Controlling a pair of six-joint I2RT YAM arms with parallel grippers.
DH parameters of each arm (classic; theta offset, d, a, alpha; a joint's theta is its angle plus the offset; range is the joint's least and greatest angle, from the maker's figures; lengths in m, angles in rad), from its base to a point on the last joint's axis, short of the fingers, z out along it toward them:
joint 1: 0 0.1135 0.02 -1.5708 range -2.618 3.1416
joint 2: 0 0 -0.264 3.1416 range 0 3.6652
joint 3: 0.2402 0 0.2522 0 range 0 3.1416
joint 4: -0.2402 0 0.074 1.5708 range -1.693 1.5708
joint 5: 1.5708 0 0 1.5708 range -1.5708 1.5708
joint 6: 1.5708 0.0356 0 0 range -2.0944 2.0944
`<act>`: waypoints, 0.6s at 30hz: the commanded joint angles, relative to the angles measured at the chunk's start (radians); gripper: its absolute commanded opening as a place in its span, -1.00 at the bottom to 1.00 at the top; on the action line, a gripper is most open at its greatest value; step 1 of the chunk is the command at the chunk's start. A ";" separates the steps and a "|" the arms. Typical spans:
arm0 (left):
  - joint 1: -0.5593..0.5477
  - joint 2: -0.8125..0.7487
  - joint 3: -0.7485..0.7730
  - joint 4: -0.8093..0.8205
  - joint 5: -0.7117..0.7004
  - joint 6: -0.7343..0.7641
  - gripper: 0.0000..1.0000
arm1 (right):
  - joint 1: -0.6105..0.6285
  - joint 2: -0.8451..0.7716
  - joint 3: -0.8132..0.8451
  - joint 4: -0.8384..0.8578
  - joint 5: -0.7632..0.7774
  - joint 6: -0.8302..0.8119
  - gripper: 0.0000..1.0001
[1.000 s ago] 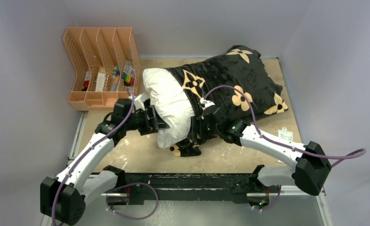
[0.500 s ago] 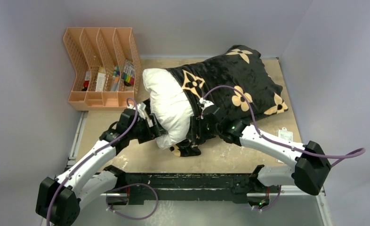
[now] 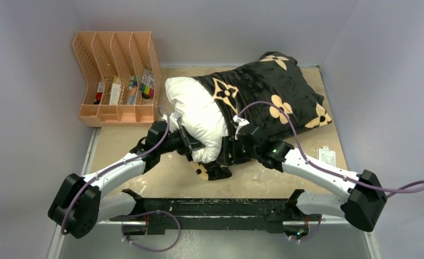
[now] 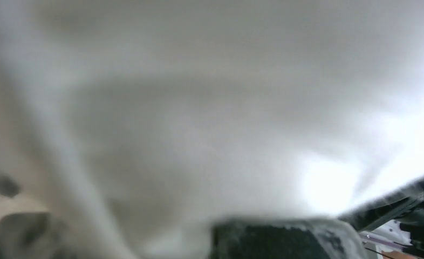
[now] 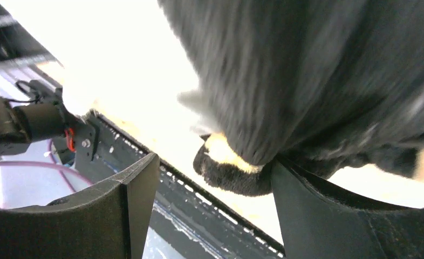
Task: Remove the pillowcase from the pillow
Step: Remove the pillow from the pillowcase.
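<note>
Half inside black pillowcase [image 3: 264, 91], white pillow [image 3: 196, 110]

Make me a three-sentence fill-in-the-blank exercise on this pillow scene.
1. The pillow sticking out of the black pillowcase is ___ in colour.
2. The orange organizer at the far left has ___ slots.
3. The left gripper presses into the ___, not the pillowcase.

Missing words: white; four; pillow.

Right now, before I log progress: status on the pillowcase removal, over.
Left gripper buried against pillow, jaws hidden. Right gripper open, pillowcase edge hanging between its fingers. Pillow partly out, mostly covered. Orange file rack stands apart, far left.
</note>
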State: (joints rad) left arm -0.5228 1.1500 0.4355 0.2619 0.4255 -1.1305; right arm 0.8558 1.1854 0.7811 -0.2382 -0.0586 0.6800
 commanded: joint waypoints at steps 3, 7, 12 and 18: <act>-0.010 -0.061 0.381 -0.209 -0.042 0.178 -1.00 | -0.001 -0.129 -0.013 -0.093 0.000 0.014 0.55; -0.011 -0.034 0.517 -0.305 -0.055 0.217 -1.00 | -0.001 -0.246 -0.045 -0.073 0.131 0.084 0.58; -0.011 -0.006 0.562 -0.296 -0.042 0.194 -1.00 | -0.001 -0.338 -0.178 0.180 0.143 0.052 0.77; -0.011 -0.001 0.591 -0.318 -0.037 0.180 -1.00 | -0.001 -0.273 -0.303 0.741 0.233 -0.001 0.87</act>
State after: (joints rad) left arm -0.5327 1.1713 0.9298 -0.1627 0.3866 -0.9642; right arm 0.8562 0.8593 0.5205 0.0380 0.0898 0.7284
